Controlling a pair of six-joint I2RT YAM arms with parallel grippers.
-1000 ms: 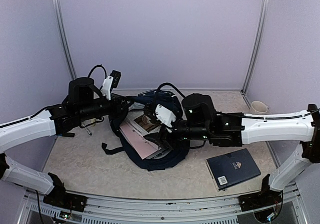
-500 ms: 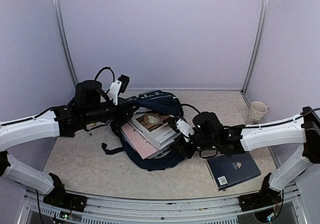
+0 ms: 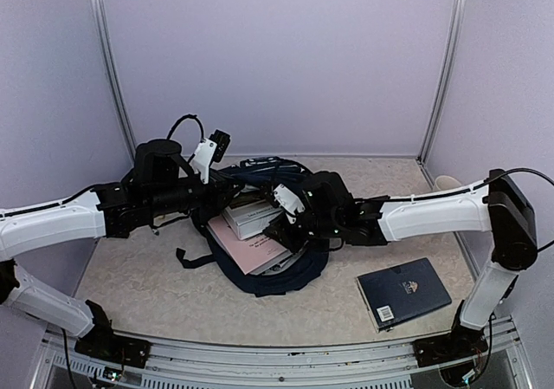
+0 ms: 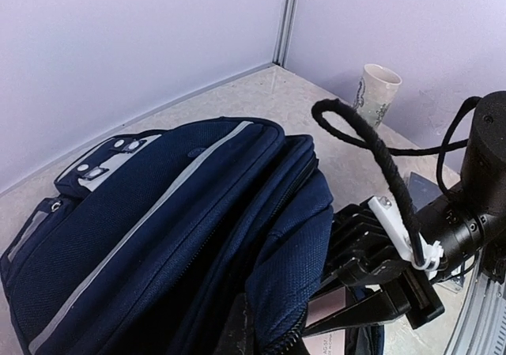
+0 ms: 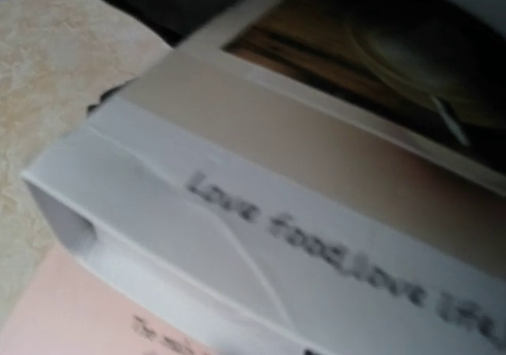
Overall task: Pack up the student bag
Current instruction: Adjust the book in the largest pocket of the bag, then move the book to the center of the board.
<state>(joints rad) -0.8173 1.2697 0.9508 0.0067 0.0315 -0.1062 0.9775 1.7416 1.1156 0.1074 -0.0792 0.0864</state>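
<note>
The student bag lies open at mid-tabletop, with books stacked in its mouth. The left claw is clenched at the bag's far-left rim. The right claw sits against the white book inside the opening; its jaws are slightly open.

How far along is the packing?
Done: a pink book and a white-spined book lie partway inside the dark navy fabric backpack. In hand: the left gripper pinches the backpack's rim; the right gripper is at the white book. Left: the flat navy hardcover book on the table.
</note>
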